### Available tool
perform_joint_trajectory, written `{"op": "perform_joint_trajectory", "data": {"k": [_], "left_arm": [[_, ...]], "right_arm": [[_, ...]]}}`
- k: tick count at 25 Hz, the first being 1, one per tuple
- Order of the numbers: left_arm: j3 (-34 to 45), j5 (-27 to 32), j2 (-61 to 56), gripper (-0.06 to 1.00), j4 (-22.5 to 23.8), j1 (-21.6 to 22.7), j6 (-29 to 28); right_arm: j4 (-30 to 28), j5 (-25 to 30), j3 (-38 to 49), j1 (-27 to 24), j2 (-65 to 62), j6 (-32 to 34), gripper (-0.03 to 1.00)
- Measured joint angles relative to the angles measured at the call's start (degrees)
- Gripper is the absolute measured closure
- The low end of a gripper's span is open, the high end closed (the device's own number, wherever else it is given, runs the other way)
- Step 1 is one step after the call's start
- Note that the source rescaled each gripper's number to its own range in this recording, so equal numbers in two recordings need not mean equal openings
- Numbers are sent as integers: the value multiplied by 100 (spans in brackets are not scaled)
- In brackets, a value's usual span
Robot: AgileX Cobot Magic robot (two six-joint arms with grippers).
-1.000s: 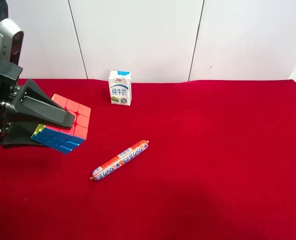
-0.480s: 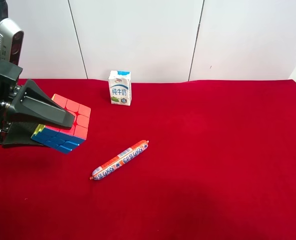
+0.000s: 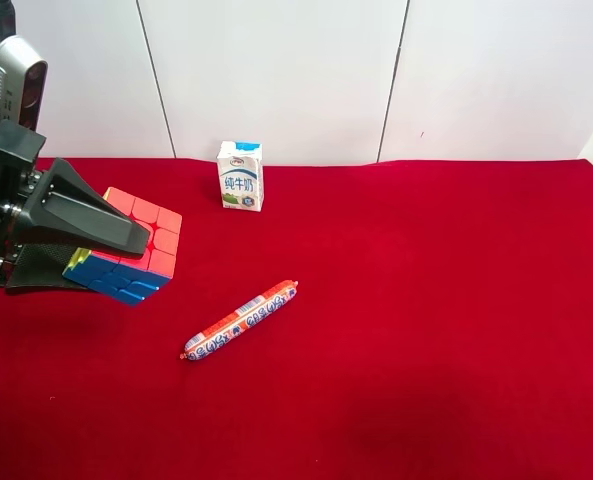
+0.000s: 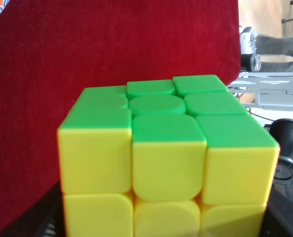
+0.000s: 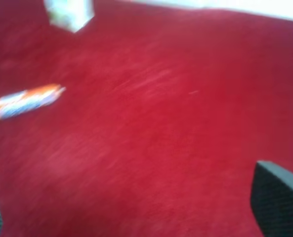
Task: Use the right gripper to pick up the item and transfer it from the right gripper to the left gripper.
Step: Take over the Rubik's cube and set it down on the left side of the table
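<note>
Red cloth (image 3: 426, 300) covers the table, with a white panelled wall behind it.

Obs.: the puzzle cube (image 3: 141, 250) is off the cloth, clamped between the two black fingers of the left gripper (image 3: 111, 258), which stands at the left edge of the high view. The left wrist camera confirms which arm this is: the cube (image 4: 166, 153) fills its picture with yellow and green faces turned to the lens.

Right gripper (image 5: 136, 207): not in the high view. Its own camera shows only two dark fingertips at the far corners, spread wide with bare cloth between them, so it is empty.

Bystanders: the milk carton (image 3: 241, 176) stands upright near the wall. The sausage stick (image 3: 242, 320) lies diagonally mid-table. Both are well apart from the cube.

Judgement: the handover looks done, since the cube sits in the receiving claw and the giving claw carries nothing. What remains calls for a steady clamp on the left side, with the right arm kept clear of it.
</note>
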Motion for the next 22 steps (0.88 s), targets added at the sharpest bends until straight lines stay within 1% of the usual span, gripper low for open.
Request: {"op": "perform_joint_trajectory", "data": {"k": [2, 5, 11, 14, 17, 20, 22], "left_arm": [[0, -79, 0, 94, 60, 0, 0], [0, -166, 0, 94, 326, 0, 7], [-54, -390, 0, 94, 1078, 0, 199], [-461, -623, 59, 94, 1510, 0, 205], [-990, -928, 254, 94, 2188, 0, -153], [-1470, -1119, 619, 94, 3190, 0, -711], [-1704, -1198, 897, 94, 3702, 0, -1020]], "right_arm": [[0, 3, 0, -472, -49, 0, -3], [0, 3, 18, -767, -49, 0, -3], [0, 3, 18, -798, -49, 0, -3], [0, 3, 18, -798, -49, 0, -3], [0, 3, 18, -798, -49, 0, -3], [0, 3, 18, -798, -49, 0, -3], [0, 3, 18, -798, -49, 0, -3]]}}
